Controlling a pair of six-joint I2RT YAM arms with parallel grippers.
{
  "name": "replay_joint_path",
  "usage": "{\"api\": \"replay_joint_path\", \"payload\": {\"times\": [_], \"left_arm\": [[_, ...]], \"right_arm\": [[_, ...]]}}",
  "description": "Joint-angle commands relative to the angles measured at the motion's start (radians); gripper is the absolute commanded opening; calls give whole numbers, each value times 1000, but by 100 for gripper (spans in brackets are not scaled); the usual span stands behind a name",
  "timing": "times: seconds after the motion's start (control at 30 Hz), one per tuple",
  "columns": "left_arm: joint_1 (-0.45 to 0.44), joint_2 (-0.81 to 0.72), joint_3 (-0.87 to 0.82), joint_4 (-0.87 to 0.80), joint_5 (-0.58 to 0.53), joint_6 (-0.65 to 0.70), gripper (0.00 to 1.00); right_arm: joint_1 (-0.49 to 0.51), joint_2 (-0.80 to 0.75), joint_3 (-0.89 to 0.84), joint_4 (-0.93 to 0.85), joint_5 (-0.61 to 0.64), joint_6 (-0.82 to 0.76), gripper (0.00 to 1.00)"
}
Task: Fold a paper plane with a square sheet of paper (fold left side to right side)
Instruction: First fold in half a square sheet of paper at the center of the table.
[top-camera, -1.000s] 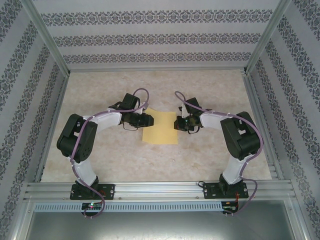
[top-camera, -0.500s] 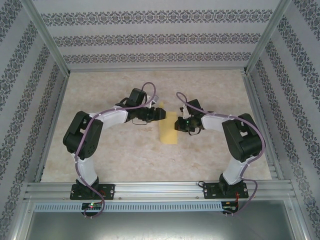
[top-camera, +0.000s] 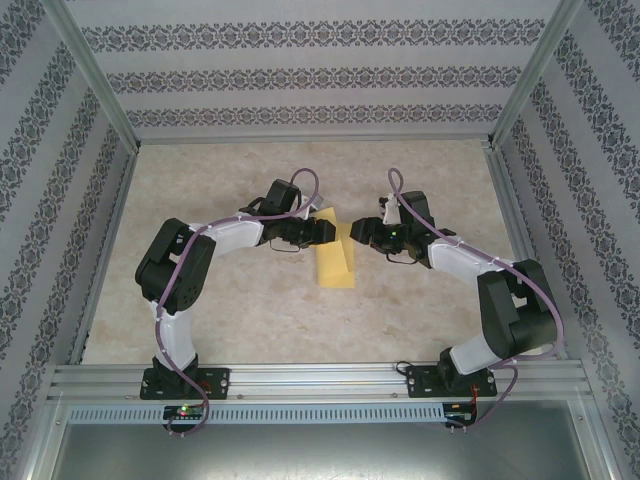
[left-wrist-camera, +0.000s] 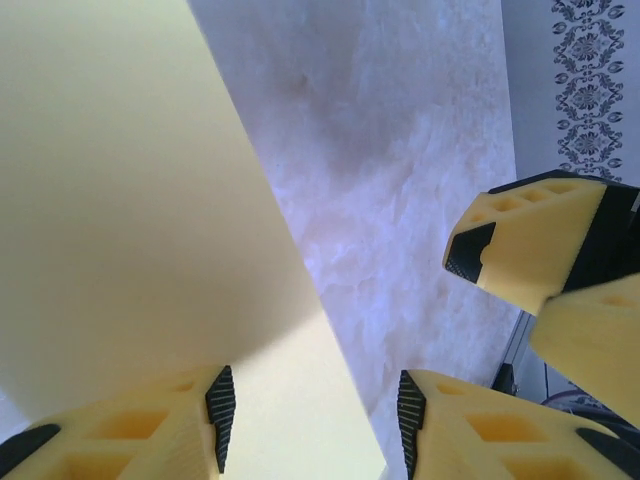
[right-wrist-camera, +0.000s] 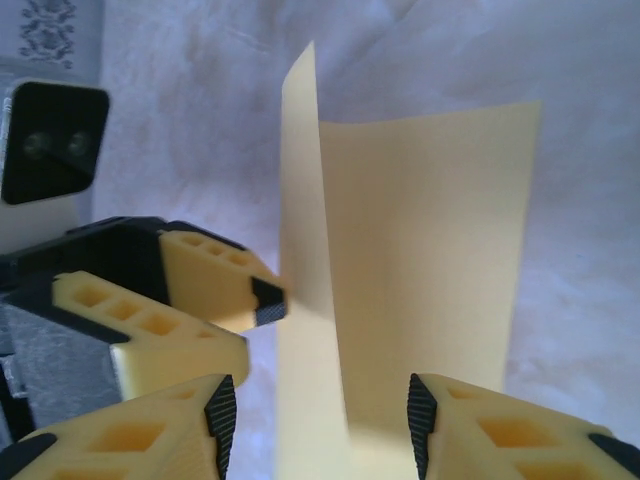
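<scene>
Since a second ago the paper (top-camera: 337, 265) had narrowed from a wide flat square to a slim strip, with its left half lifted toward the right. My right elbow had also swung out to the right, and both hands had drawn closer over the fold. My left hand (top-camera: 322, 230) hung at the strip's far left corner and my right hand (top-camera: 358, 234) faced it from the right, tips near each other, above the middle of the worktop (top-camera: 250, 320). Seen from my left wrist, my left hand's fingers (left-wrist-camera: 150, 430) stood apart and clamped on nothing, and the raised half sloped up over the left one, its edge running down into the gap. Seen from my right wrist, my right hand's fingers (right-wrist-camera: 500, 430) were also apart, one on each side of the paper's near end without pinching it. The right half lay flat on the worktop and the left half stood nearly upright along the crease. One tip of my left hand touched that upright half from the left.
</scene>
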Motion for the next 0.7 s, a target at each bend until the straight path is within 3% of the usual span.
{"api": "replay_joint_path", "payload": {"times": [0.0, 0.23, 0.5, 0.67], "left_arm": [[-15, 10, 23, 16, 3, 3, 52], [-15, 6, 18, 8, -3, 12, 48], [-18, 6, 16, -1, -7, 17, 30], [-21, 7, 16, -7, -11, 22, 26]], "right_arm": [[-2, 24, -3, 77, -87, 70, 54], [-1, 87, 22, 86, -87, 96, 55], [4, 166, 52, 123, -118, 108, 48], [12, 210, 71, 161, -140, 131, 41]]}}
